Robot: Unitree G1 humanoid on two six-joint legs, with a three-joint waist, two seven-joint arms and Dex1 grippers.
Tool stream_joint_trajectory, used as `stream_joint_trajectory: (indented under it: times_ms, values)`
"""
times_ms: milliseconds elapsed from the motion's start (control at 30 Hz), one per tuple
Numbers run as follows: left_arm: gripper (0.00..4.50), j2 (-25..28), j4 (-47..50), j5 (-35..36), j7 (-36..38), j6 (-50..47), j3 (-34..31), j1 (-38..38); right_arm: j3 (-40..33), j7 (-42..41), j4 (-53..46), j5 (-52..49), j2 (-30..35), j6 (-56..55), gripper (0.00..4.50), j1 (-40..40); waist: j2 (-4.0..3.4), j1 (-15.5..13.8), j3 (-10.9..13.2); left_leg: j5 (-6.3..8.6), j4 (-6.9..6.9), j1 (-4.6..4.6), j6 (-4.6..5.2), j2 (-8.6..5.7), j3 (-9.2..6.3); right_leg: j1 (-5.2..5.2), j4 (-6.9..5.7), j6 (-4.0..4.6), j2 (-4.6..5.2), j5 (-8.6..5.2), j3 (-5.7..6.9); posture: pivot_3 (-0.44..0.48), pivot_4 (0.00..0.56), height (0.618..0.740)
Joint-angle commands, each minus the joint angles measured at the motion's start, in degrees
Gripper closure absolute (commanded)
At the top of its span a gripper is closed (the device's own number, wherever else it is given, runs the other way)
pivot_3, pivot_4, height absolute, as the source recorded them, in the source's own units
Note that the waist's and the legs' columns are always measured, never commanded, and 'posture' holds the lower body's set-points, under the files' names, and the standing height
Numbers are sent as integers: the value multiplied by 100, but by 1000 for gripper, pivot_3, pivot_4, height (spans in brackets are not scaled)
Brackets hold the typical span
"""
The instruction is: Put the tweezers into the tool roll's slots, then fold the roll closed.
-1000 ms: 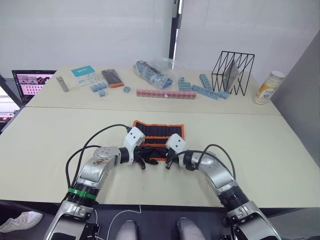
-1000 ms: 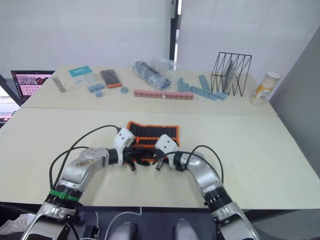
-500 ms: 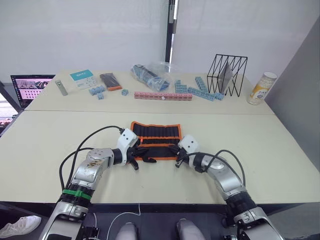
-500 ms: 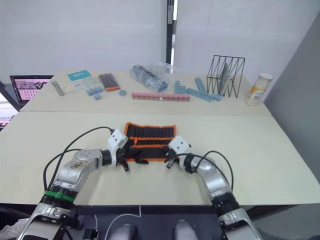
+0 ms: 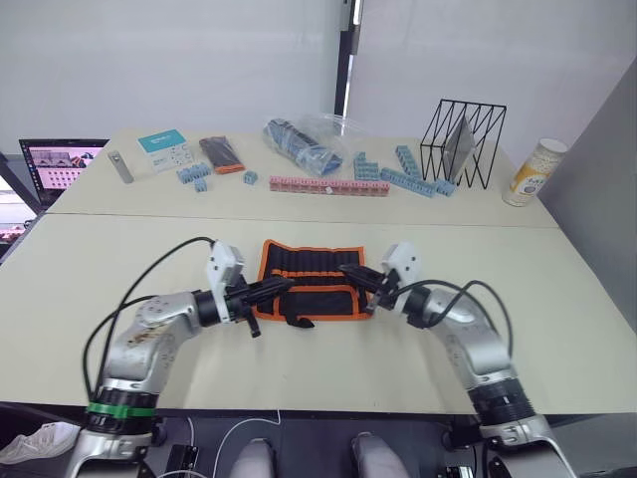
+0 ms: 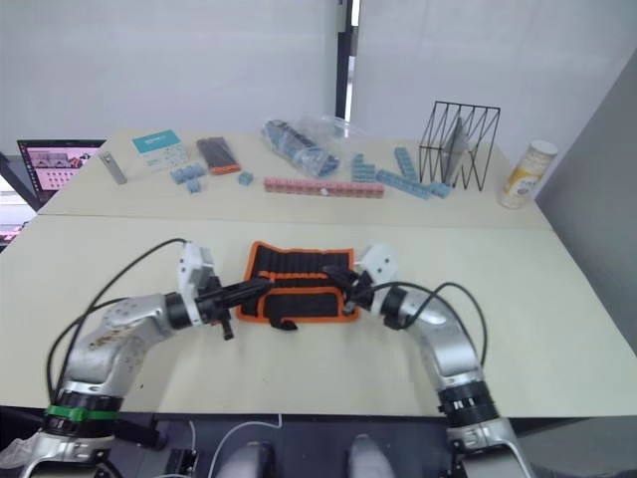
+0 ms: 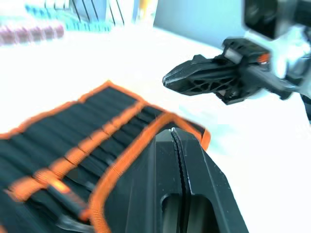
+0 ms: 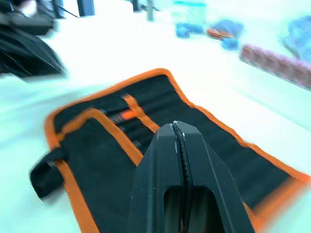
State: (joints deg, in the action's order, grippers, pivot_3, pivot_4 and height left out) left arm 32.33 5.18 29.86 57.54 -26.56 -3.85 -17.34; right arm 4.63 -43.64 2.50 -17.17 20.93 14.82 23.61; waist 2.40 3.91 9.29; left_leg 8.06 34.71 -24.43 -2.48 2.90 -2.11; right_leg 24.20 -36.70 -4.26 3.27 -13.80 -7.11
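- While the tool roll [image 5: 311, 282] lies flat on the near table [image 5: 557, 299] between the two arms, its near flap is now folded up over the lower row of slots [image 8: 146, 121], with the orange-edged lip running across the middle; a second ago both grippers were bunched together over that near edge.
- Since then the arms have drawn apart: the left gripper [image 5: 282, 286] sits at the roll's left edge and the right gripper [image 5: 350, 271] at its right edge, each pointing inward.
- Both wrist views show the fingers pressed together with nothing between them, so each gripper is closed and empty.
- No loose tweezers show on the table beside the roll; whether all five sit in the slots cannot be told, as the flap covers them.
- Judging by this, the first fold is done and the roll's remaining folds are what is left.
- A black strap loop [image 5: 297, 321] trails off the near edge and could snag in the next fold.
- On the far table, the teal-and-white box [image 5: 165, 149] and the can [image 5: 531, 174] carry print too small to read; the laptop [image 5: 60, 164] screen is also illegible.
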Motion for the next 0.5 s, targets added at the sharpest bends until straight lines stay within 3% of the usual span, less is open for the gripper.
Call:
stream_joint_trajectory:
  times_ms: [33,200,367,500]
  values:
    - [4500,325,348,225,208,-87,-242,90,-287,55,-551,-397,185,789,3260,-26,0,1,3,0,0,-1,0,0,0,2,1,1,0,-1,0,0,150,740]
    - [4500,970,279,316,261,-216,-826,353,-319,-210,-829,-790,836,2195,1578,11,0,9,14,0,1,-2,0,0,0,6,0,53,1,-30,0,0,150,740]
    - [2955,1321,334,373,376,-220,-1246,764,-405,-48,-652,-979,955,3043,0,205,-1,13,16,1,0,-1,-1,1,3,10,4,59,3,-34,1,0,150,740]
    - [1656,1436,536,385,288,-215,-1562,1179,-328,118,-382,-926,838,3382,0,434,1,15,22,1,0,-8,-1,2,4,14,8,60,5,-34,1,0,150,740]
